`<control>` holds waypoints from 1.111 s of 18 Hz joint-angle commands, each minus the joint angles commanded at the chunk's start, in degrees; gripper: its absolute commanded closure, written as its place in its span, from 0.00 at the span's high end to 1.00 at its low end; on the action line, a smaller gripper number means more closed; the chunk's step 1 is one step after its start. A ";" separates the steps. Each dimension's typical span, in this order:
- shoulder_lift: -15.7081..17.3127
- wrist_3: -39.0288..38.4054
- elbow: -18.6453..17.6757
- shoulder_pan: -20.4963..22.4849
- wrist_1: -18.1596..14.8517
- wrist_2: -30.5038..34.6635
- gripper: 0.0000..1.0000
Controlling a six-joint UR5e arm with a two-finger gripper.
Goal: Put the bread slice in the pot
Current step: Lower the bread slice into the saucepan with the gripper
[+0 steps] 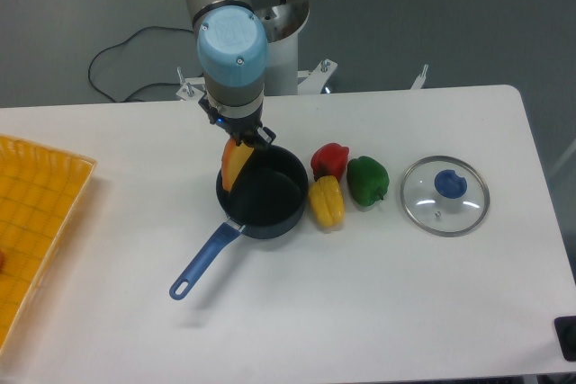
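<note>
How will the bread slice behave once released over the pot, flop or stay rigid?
Likely rigid: the bread slice hangs straight from the gripper without sagging. It is probably light, being thin. Held on edge over the pot rim's left side, it may lean on the wall rather than land flat.

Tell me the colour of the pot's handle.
Blue, on the dark navy pot; its handle shows clearly in the fixed camera view.

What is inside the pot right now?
The pot shows a bare dark floor. The bread slice, held by the hand, hangs tilted over its left rim, hiding that edge.
</note>
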 joint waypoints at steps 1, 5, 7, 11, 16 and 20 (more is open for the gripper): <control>-0.17 0.00 0.00 0.00 0.00 0.09 0.00; -0.97 -0.09 -0.35 -0.44 0.09 0.17 0.00; -1.05 0.09 -0.26 -0.44 0.17 0.17 0.00; -1.84 -0.09 -0.79 -0.79 0.26 0.17 0.00; -2.55 -0.17 -1.23 -1.14 0.61 0.44 0.00; -2.64 -0.53 -1.49 -1.14 1.58 0.35 0.00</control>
